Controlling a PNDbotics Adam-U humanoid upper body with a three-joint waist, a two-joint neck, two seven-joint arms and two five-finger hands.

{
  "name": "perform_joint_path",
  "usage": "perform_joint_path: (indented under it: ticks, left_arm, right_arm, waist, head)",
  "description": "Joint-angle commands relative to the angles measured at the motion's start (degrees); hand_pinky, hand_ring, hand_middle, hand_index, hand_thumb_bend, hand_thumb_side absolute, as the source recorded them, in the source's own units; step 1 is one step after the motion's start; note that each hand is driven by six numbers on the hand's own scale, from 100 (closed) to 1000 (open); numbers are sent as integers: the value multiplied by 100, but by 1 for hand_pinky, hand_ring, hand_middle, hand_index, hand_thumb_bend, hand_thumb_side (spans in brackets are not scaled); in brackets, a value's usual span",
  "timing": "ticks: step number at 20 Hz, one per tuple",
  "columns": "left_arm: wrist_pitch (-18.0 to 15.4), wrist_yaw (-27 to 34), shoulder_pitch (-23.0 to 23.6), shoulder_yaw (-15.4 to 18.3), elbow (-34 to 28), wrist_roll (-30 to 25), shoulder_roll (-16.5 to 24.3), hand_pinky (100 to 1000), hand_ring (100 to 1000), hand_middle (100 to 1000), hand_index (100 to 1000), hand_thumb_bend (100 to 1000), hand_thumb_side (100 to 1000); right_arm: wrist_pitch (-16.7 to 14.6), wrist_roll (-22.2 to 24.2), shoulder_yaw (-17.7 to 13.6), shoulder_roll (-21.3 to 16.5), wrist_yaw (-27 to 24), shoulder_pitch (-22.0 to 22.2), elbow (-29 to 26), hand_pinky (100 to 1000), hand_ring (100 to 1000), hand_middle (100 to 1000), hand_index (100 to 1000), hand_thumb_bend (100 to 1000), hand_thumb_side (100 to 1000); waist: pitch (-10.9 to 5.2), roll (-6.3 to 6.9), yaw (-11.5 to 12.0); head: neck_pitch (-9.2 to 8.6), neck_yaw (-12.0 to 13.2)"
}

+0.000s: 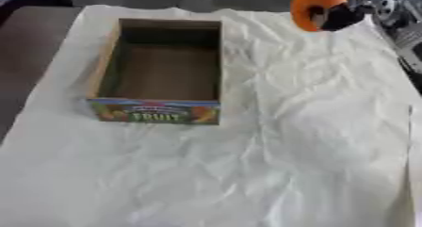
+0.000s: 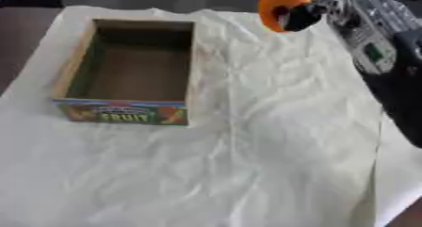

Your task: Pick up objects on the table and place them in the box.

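Crumpled white paper (image 1: 272,165) is seen spread over the desk (image 1: 37,47), bare along the whole near edge, with nothing left lying on it to be collected. Further back, toward the far left corner, the cardboard box (image 1: 105,61) is stood with its printed "FRUIT" panel facing the camera; its floor is seen bare, so nothing has been placed inside yet.

Up at the far right corner, the right hand (image 2: 306,10) is held above the paper, its dark fingers curled round an orange object (image 2: 276,2), rounded in shape and not identified any further. The object is carried clear of the surface, well apart from the box and to its right. The silver and black right arm (image 2: 379,47) is seen running down the right edge of the right eye view. The left hand is not shown in either view.

The step in hand is judged to be the carry: the object has been lifted, and delivery is not yet made. A sweep leftward is called for next, until the object is brought over the open box, followed by a lowering past the rim before the fingers are opened. The right wall should be cleared on the way across.
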Motion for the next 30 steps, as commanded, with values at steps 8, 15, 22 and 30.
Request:
perform_joint_path:
  ticks: [8, 15, 22, 30]
  left_arm:
    - [-39, 34, -103, -11, -97, -33, 111, 320, 703, 836, 733, 100, 742]
    - [-56, 92, -196, -85, -97, -96, 49, 321, 703, 836, 733, 100, 740]
    - [-52, 129, -233, -105, -97, -142, 17, 321, 705, 837, 733, 100, 743]
    - [-55, 145, -263, -109, -97, -147, -13, 322, 706, 838, 732, 100, 744]
  right_arm:
    - [5, 14, 163, 588, 407, -782, -198, 809, 768, 556, 677, 100, 100]
    - [41, 62, 278, 998, 284, -994, 29, 811, 761, 546, 675, 100, 100]
    - [27, -188, 452, 1887, 511, -1174, 838, 809, 758, 540, 670, 100, 100]
    - [-56, -623, 557, 2815, 1041, -1236, 1622, 806, 755, 533, 664, 100, 100]
  waist:
    - [-139, -20, 78]
    - [-107, 6, 258]
    - [-62, -16, 378]
    - [-41, -14, 384]
  head:
    - [-28, -99]
    - [-70, -340]
    - [-106, -476]
    - [-78, -499]
